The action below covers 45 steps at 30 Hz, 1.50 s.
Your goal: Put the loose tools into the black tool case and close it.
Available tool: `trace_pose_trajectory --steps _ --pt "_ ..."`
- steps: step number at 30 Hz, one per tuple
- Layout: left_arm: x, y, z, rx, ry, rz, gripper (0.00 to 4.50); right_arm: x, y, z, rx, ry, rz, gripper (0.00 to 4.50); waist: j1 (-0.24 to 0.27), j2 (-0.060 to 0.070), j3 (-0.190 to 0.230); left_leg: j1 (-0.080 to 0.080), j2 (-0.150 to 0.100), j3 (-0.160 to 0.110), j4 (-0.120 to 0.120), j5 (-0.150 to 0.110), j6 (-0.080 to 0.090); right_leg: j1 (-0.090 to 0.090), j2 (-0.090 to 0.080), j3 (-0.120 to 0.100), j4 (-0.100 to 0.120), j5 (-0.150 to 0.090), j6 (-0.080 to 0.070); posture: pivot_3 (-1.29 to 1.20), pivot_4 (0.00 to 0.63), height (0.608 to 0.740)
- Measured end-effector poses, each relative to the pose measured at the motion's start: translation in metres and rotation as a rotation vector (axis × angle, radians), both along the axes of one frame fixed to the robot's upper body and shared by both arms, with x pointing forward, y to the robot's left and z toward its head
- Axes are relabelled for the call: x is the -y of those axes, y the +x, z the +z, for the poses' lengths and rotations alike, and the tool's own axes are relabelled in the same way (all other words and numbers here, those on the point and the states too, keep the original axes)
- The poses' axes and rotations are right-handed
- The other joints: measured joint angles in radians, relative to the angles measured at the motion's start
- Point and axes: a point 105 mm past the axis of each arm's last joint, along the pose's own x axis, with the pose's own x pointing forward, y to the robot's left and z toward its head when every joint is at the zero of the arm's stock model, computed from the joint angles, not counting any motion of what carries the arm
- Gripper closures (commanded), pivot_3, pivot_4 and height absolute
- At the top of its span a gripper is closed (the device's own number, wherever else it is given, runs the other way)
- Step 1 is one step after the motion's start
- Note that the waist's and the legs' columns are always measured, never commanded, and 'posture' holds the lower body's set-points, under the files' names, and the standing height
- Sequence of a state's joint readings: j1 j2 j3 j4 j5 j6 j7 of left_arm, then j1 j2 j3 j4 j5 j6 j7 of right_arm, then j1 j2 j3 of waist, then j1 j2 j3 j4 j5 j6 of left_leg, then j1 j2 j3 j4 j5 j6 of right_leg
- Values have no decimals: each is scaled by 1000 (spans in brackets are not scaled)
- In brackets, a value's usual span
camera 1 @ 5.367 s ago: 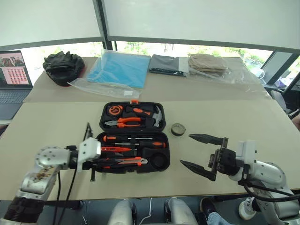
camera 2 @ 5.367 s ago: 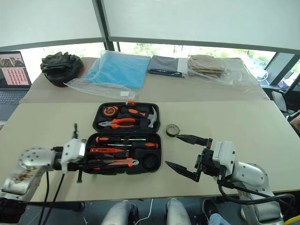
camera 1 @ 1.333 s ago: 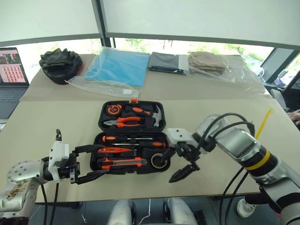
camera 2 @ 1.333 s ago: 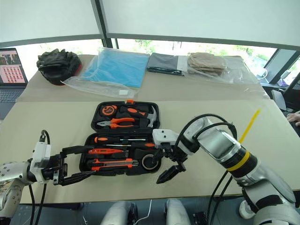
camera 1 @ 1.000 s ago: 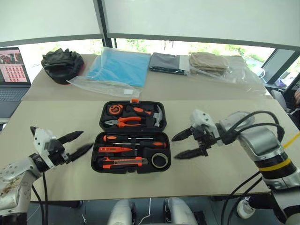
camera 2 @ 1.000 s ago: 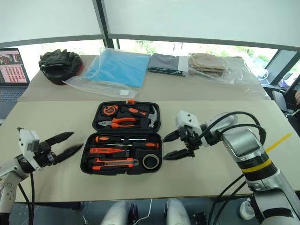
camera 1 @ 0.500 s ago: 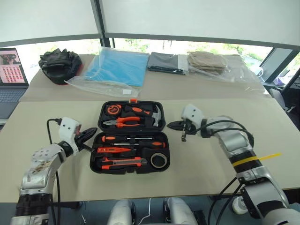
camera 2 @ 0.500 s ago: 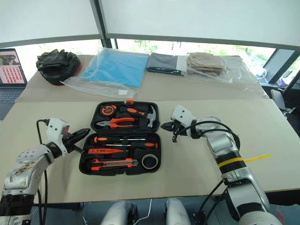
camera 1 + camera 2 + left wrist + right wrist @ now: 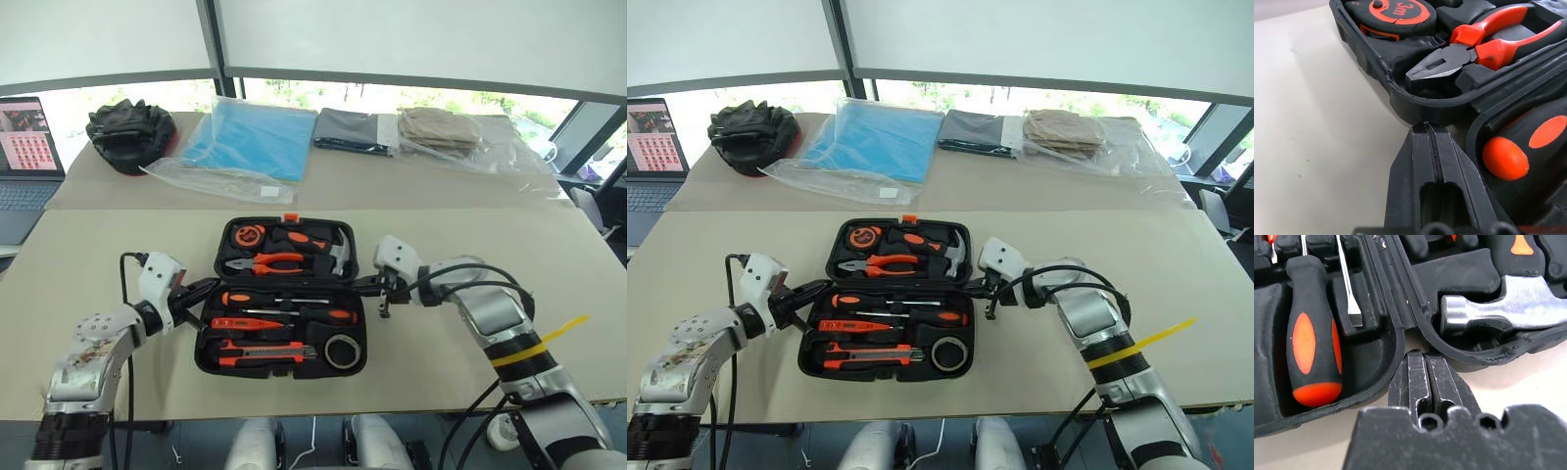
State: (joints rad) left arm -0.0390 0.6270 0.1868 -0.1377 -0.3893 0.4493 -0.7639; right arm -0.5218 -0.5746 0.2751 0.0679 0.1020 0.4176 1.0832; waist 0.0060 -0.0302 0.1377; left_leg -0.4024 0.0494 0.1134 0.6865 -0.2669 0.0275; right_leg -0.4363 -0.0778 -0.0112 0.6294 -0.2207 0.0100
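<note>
The black tool case (image 9: 284, 297) lies open on the tan table (image 9: 470, 225), screwdrivers, utility knife (image 9: 263, 351) and tape roll (image 9: 340, 351) seated in its near half. The left gripper (image 9: 208, 288) and right gripper (image 9: 369, 285), both with fingers pressed together and holding nothing, point at the case's hinge line from opposite ends. The wrist views add close detail: pliers (image 9: 1469, 46) and tape measure (image 9: 1396, 11) beyond the left fingertips, a hammer head (image 9: 1498, 313) beyond the right.
</note>
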Motion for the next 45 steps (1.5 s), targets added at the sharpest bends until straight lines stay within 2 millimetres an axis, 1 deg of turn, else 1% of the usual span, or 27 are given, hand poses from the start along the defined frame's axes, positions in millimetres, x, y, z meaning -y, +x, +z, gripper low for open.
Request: trace_pose_trajectory --steps 1,3,4,5,6,7,9,11,13,14,15,17,19,21,24,28,29,30,33,35,36,38,39,41,42,43,45 --pt "-1 -3 -2 -12 -6 2 4244 5 1 -1 -1 -15 -12 4483 0 0 0 0 0 0 0 0 0 0 0 0 0 0 0 0 150 740" --pt "-7 -4 -3 -46 18 22 3771 15 3 1 4 -29 -39 3909 0 0 0 0 0 0 0 0 -1 0 1 0 1 0 0 0 150 740" --pt "-13 -6 -5 -74 46 30 3385 19 4 3 -1 -26 -50 3707 -1 0 0 1 0 0 0 1 -1 0 1 0 2 0 0 0 150 740" --pt "-22 -11 -5 -118 69 34 3123 23 2 8 -29 -8 -62 3457 -2 0 0 1 0 0 0 1 -1 0 1 0 2 0 -1 0 150 740" --pt "-28 -15 -3 -141 80 36 2728 29 1 13 -43 -1 -71 3042 -5 0 0 1 0 0 0 1 -1 -1 1 0 3 0 -1 0 150 740" --pt "-34 -16 0 -152 75 45 2462 34 1 17 -50 5 -88 2760 -6 0 1 3 1 0 0 1 -1 0 1 0 3 0 -1 0 150 740" --pt "-42 -19 5 -227 37 65 1601 38 -2 28 -102 56 -126 1964 -8 -1 1 2 1 -1 0 1 -2 0 2 0 3 0 -2 0 150 740" --pt "-47 -18 20 -280 -4 83 967 34 -2 37 -151 78 -162 1402 -12 -1 1 2 1 -1 0 2 -2 -1 1 0 5 0 -2 0 150 740" --pt "-45 -11 39 -300 -32 86 195 35 7 46 -208 51 -271 616 -16 -1 2 2 0 -1 0 3 -2 -1 1 1 5 0 -2 0 150 740" --pt "-42 -8 47 -309 -36 95 0 36 12 52 -227 42 -327 290 -15 -1 2 2 0 -1 0 4 -2 -1 1 1 5 0 -1 0 150 740" --pt "-41 -5 52 -311 -35 105 0 35 16 57 -231 40 -354 44 -16 -1 2 2 -1 -1 0 4 -2 -1 1 1 5 0 -1 0 150 740" --pt "-37 1 54 -333 -53 121 0 28 19 63 -292 67 -395 44 -17 -1 2 2 -1 -2 0 4 -2 0 1 0 5 0 -1 0 150 740" --pt "-31 15 55 -347 -89 160 0 12 25 61 -381 94 -435 44 -18 -2 2 1 -1 -2 0 4 -3 -1 2 0 6 1 -2 0 150 740" --pt "-26 22 52 -370 -94 191 0 0 30 57 -426 99 -462 44 -19 -2 2 -1 -1 -2 0 5 -3 -3 2 0 5 1 -2 0 150 740" --pt "-21 24 45 -402 -106 209 0 4 39 49 -460 82 -540 44 -19 -2 2 -3 -1 -2 0 4 -3 -4 1 0 5 1 -1 0 150 740" --pt "-16 26 37 -430 -105 231 0 2 45 37 -481 49 -587 44 -20 -2 2 -6 -1 -2 0 5 -3 -4 1 0 4 2 0 0 150 740" --pt "-16 27 36 -433 -101 243 0 2 46 35 -481 35 -596 549 -20 -2 2 -6 -1 -2 0 5 -3 -4 1 0 4 2 0 0 150 740" --pt "-18 27 35 -437 -96 254 0 2 46 32 -484 26 -603 643 -20 -2 2 -6 -1 -2 0 5 -3 -4 1 0 4 2 0 0 150 740" --pt "-15 29 31 -447 -114 259 0 -4 47 30 -489 20 -598 1669 -20 -2 2 -5 -2 -2 0 5 -3 -3 1 0 3 2 0 0 150 740" --pt "-14 29 30 -450 -116 255 534 -8 47 29 -481 16 -585 2301 -20 -2 2 -4 -2 -2 0 4 -3 -3 1 0 3 2 0 0 150 740" --pt "-13 29 30 -450 -117 253 685 -10 48 29 -480 12 -580 2608 -20 -2 2 -3 -2 -2 0 4 -3 -2 1 0 3 2 0 0 150 740" --pt "-12 29 31 -447 -118 249 1427 -13 49 30 -471 7 -577 3311 -20 -2 2 -1 -2 -2 0 4 -3 -1 1 0 2 2 0 0 150 740" --pt "-12 29 30 -447 -119 248 1690 -14 49 30 -471 9 -575 3558 -20 -2 1 0 -2 -2 0 4 -3 0 1 0 2 2 0 0 150 740" --pt "-11 30 30 -445 -125 247 2411 -16 51 29 -474 18 -584 4280 -20 -2 1 5 -2 -2 0 5 -3 4 1 0 3 3 -1 0 150 740" --pt "-10 30 29 -445 -130 246 2850 -16 52 29 -478 25 -594 4500 -20 -2 1 8 -1 -2 0 5 -3 8 1 0 3 3 -1 0 150 740" --pt "-8 30 28 -447 -139 245 3157 -14 53 28 -483 31 -606 4500 -19 -2 1 12 -2 -2 0 5 -3 12 1 0 3 3 -1 0 150 740" --pt "-6 32 28 -439 -159 241 3825 -13 54 27 -482 30 -619 4500 -18 -2 1 14 -1 -3 0 6 -3 14 0 0 2 3 -1 0 150 740"
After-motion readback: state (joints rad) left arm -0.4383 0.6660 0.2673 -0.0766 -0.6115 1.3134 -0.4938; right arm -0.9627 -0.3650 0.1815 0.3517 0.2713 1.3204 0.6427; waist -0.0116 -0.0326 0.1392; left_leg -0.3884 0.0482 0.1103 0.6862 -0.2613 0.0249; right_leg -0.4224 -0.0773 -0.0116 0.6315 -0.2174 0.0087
